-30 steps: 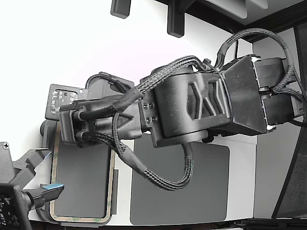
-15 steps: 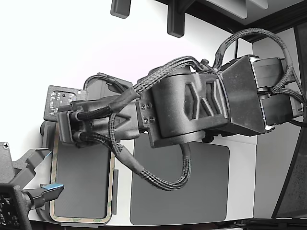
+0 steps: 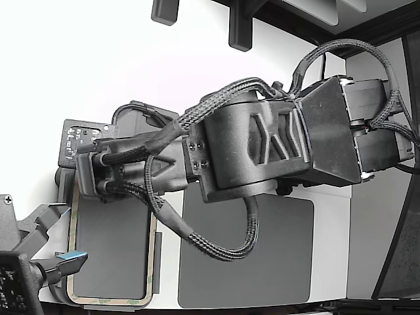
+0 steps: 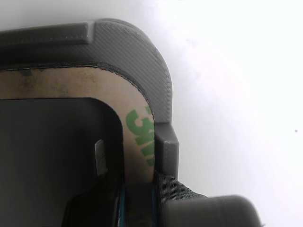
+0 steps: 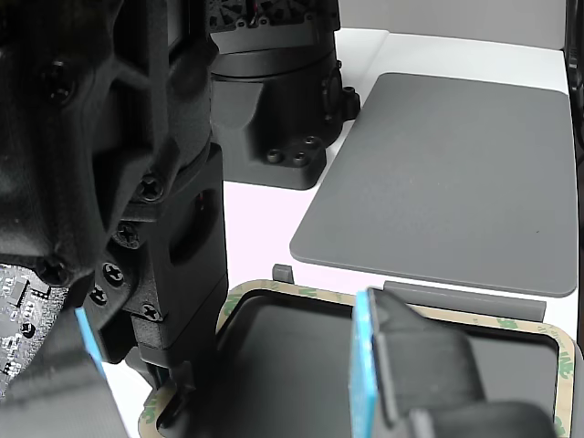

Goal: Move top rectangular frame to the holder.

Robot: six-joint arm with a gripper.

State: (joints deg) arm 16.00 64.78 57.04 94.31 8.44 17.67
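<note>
The top rectangular frame [image 4: 138,137] is beige-tan with green print. In the wrist view its rounded corner lies inside the dark grey holder [image 4: 142,52], next to a raised tab [image 4: 166,149]. My gripper [image 4: 137,191] has a pad against each edge of the frame's strip, so it is shut on it. In the exterior view the frame [image 3: 69,262] sits at the lower left, and the arm's wrist [image 3: 98,170] covers its far end. In the other view the frame [image 5: 274,294] rings a dark hollow, with my gripper's body [image 5: 173,274] over one corner.
A dark grey flat mat [image 3: 262,262] lies to the exterior view's right of the holder and shows in the other view [image 5: 456,164]. A second arm's gripper with blue pads [image 3: 69,257] hangs over the frame's near left edge. A black arm base [image 5: 274,100] stands behind.
The arm's wrist has shifted slightly to the exterior view's left and a little down over the frame's far end. The frame's near edge has moved slightly lower in that view.
</note>
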